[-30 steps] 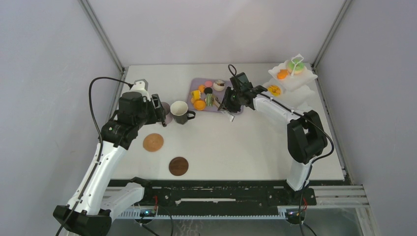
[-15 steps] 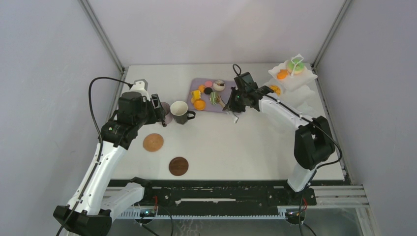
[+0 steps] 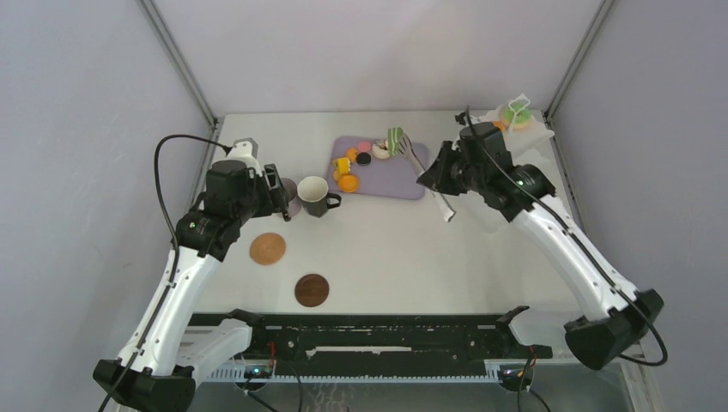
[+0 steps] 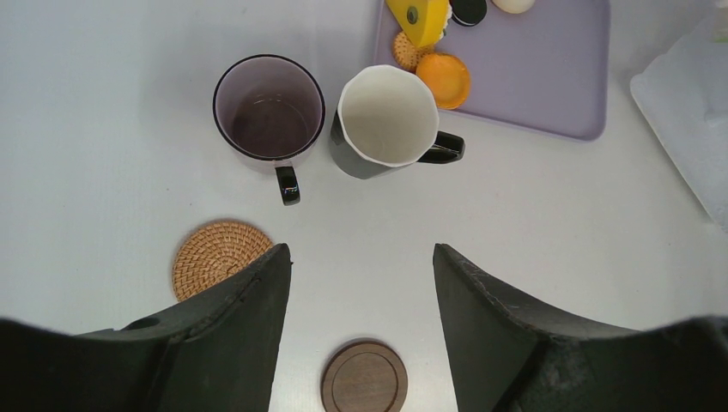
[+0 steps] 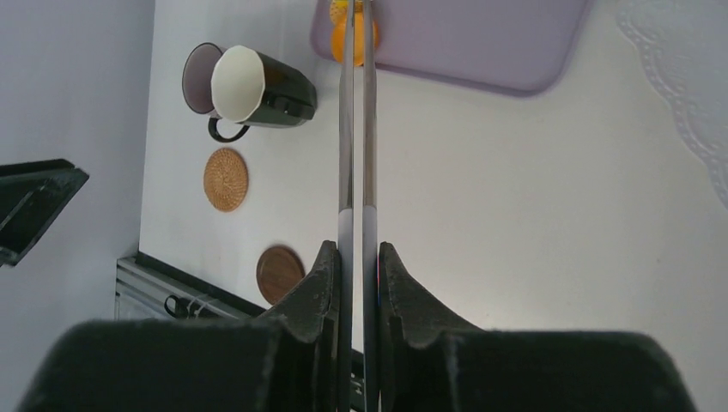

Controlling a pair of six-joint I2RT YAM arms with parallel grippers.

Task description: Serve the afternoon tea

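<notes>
Table [image 3: 412, 257]: wide bare run across the centre and near right.

White three-tier stand [image 3: 539, 129]: far right corner, close to the edge.

Lilac tray [image 3: 395, 178]: far centre, sweets [image 4: 444, 79] crowded at its left end.

Left gripper [image 4: 360, 292]: jaws partly apart, empty, above the table.

Right gripper [image 5: 354, 257]: pinched tight on the long white tongs [image 5: 347, 154].

Mauve mug [image 4: 268, 107] and dark mug [image 4: 386, 116]: side by side, just left of the tray.

Woven coaster [image 4: 219, 257] and dark coaster [image 4: 364, 378]: bare, near left.

Green-and-white striped cake slice: at the tong tips, by the tray's far edge.

no text legible, no labels, brands, numbers or signs readable in any view
</notes>
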